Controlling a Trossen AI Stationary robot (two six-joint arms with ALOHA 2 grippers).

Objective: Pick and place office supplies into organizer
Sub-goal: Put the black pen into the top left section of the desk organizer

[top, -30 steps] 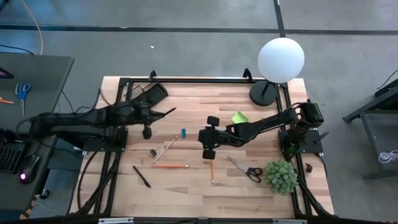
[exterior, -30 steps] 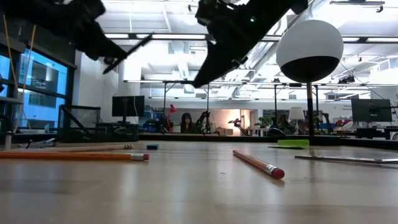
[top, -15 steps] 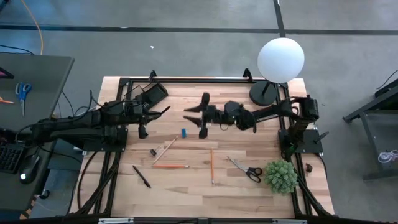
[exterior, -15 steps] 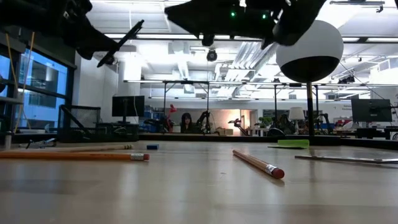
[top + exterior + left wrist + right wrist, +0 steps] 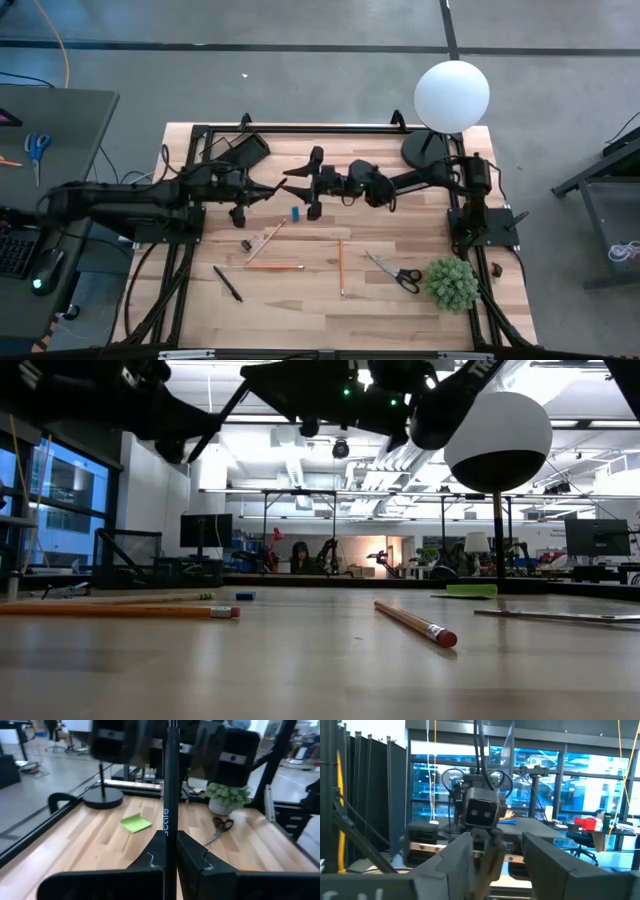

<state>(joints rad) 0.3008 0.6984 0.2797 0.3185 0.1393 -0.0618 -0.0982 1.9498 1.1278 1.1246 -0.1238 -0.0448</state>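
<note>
Wooden tabletop [image 5: 300,300]: left gripper [image 5: 262,188] pinches a black pen [image 5: 171,795]; right gripper [image 5: 305,185] faces it, fingers spread. Handover probably needs centred closing before release.

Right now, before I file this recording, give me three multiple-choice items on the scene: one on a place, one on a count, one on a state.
1. Where do the black-handled scissors lie?
A. inside the organizer
B. beside the plant
C. against the lamp base

2. How many pencils lie on the table?
A. one
B. three
C. five

3. What is the left claw doing?
A. gripping a black pen
B. standing open and empty
C. gripping the blue eraser

Answers:
1 B, the high view shows the scissors flat on the wood next to the plant.
2 B, two orange ones and one wooden one show from above.
3 A, the left wrist view shows the pen pinched between the claw's two fingers.
</note>
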